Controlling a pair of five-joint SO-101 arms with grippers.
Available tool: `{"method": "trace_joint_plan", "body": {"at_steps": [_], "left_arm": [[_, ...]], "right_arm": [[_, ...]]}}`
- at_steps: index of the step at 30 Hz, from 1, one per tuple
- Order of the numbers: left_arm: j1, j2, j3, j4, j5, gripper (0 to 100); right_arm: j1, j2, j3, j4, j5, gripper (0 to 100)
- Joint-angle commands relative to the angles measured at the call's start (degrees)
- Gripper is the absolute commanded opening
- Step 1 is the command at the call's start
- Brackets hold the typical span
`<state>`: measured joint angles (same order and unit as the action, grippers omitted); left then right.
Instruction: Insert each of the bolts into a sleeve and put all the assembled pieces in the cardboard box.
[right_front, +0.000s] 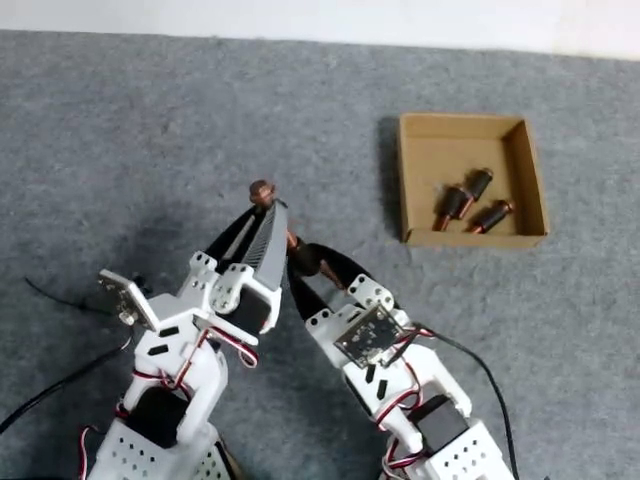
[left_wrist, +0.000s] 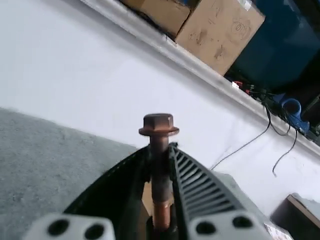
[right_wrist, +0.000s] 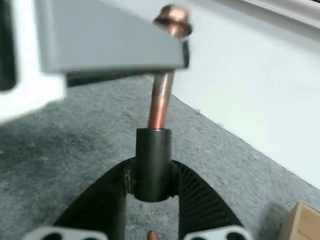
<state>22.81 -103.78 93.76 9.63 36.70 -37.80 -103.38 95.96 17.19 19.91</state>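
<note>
- Your left claw (right_front: 268, 208) pinches the copper bolt (left_wrist: 160, 160) at the centre of the high view, its tip meeting the mouth of the black sleeve (right_wrist: 151, 162) pinched in your right claw (right_front: 300, 258).
- Grey felt-like counter (right_front: 150, 150); the cardboard box (right_front: 412, 180) at upper right holds three assembled pieces (right_front: 470, 205).
- White wall (left_wrist: 75, 60) behind, cartons (left_wrist: 220, 25) above it.
</note>
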Motion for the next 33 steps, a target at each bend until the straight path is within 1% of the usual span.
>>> {"method": "trace_joint_plan", "body": {"at_steps": [1, 7, 15, 18, 21, 24, 28, 30, 31, 33], "left_arm": [[0.7, 0.5, -0.7, 6.2, -0.6, 1], [0.3, 0.4, 0.8, 8.4, -0.6, 1], [0.7, 0.4, 1.5, 8.4, -1.5, 2], [0.7, 0.4, 1.1, 8.3, -6.6, 11], [0.7, 0.4, 1.3, 8.3, -7.1, 22], [0.3, 0.4, 1.1, 8.3, -7.1, 28], [-2.1, 0.4, 0.7, 8.3, -7.1, 26], [-4.4, 0.4, 0.6, 8.3, -6.9, 25], [-5.8, 0.4, -0.1, 8.3, -6.0, 25], [-9.5, 0.4, -1.2, 8.3, -1.8, 24]], "right_arm": [[1.5, -1.4, 5.7, -0.7, 0.3, 0.5], [2.6, -1.3, 5.7, -0.6, 0.3, 0.5], [3.3, -0.8, 5.7, -0.5, 0.3, 0.5], [3.3, -1.3, 5.7, 1.4, 0.3, 0.5], [3.3, -1.3, 5.7, 1.9, 0.3, 0.5], [3.3, -1.3, 5.7, 2.1, 0.3, 0.5], [3.4, -1.3, 5.7, 2.7, 0.3, 0.5], [3.4, -1.3, 5.7, 2.7, 0.3, 0.5], [3.4, -1.3, 5.7, 2.7, 0.3, 0.5], [3.4, -1.3, 5.7, 2.7, 0.3, 0.5]]}}
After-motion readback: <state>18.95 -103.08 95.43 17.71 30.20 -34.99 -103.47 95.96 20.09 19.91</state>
